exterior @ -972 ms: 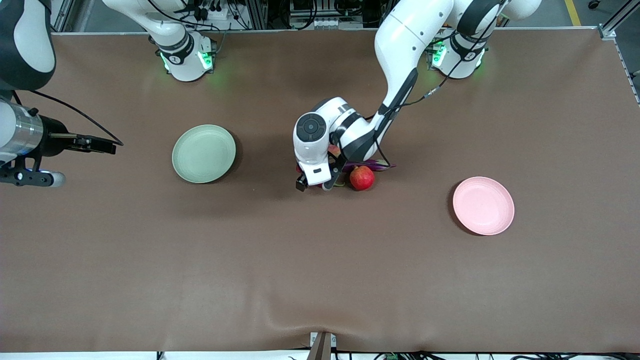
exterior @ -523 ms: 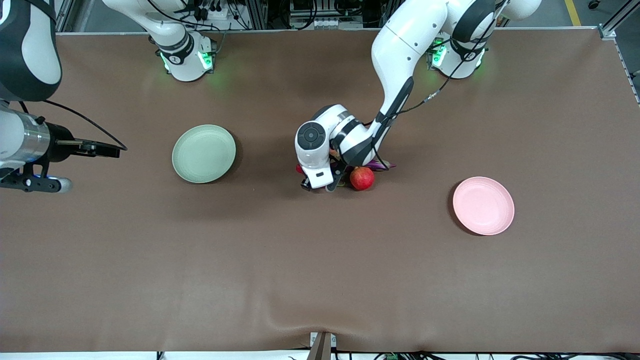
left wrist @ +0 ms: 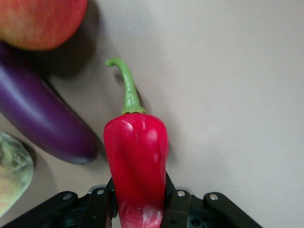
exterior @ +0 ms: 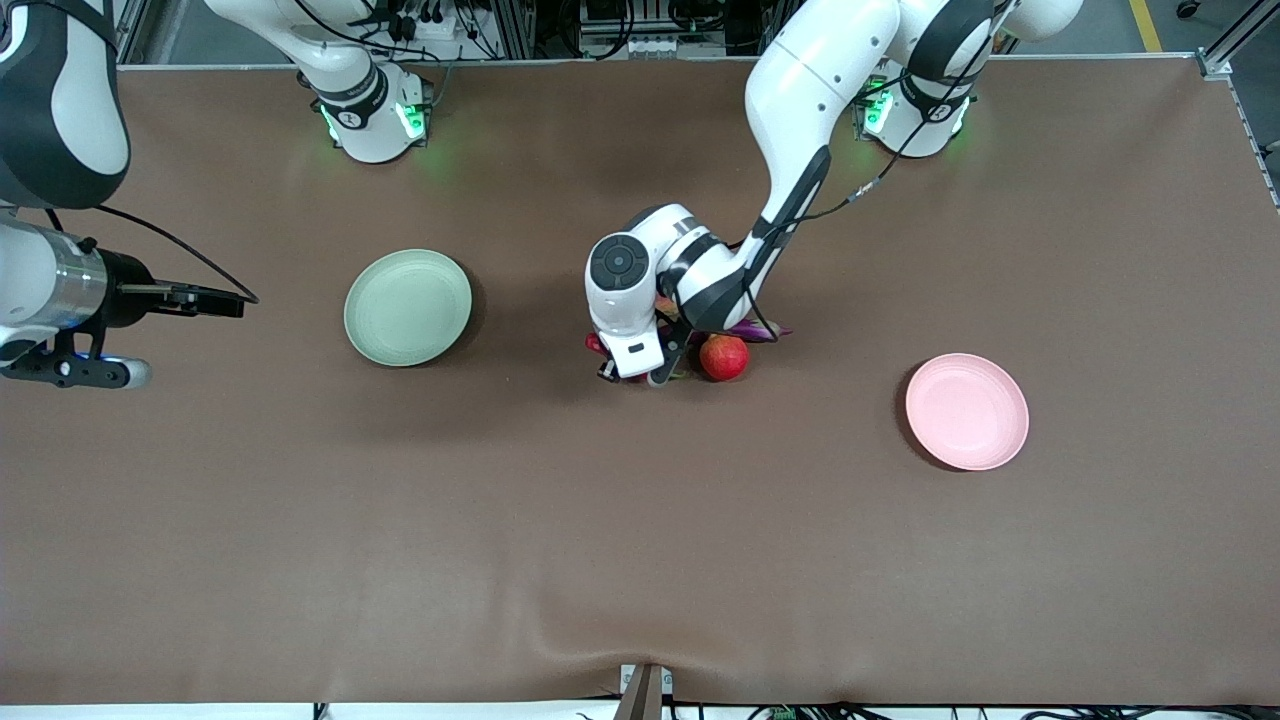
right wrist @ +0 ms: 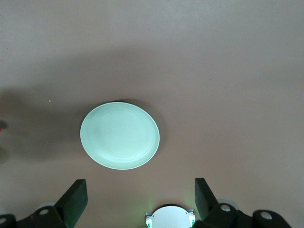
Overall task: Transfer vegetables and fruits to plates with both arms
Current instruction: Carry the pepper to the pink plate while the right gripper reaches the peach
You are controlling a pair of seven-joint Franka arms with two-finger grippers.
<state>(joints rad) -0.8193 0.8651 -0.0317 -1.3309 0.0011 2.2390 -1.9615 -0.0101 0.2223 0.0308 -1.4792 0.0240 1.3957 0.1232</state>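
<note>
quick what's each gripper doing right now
Left gripper: shut on the chili, down at the produce pile mid-table.
Right gripper: open, holding nothing, waiting in the air near the green plate.

The table is covered by a brown mat (exterior: 640,560), matte and unmarked. Near the edge closest to the front camera the mat lifts into a shallow ridge (exterior: 600,628). Just below that ridge, a dark bracket (exterior: 644,692) stands at the table edge. A silver rail (exterior: 560,61) runs along the edge farthest from the camera. Above it, black cables (exterior: 420,20) hang among metal framing. A yellow floor line (exterior: 1146,22) shows at one upper corner, near an aluminium post (exterior: 1226,44).
</note>
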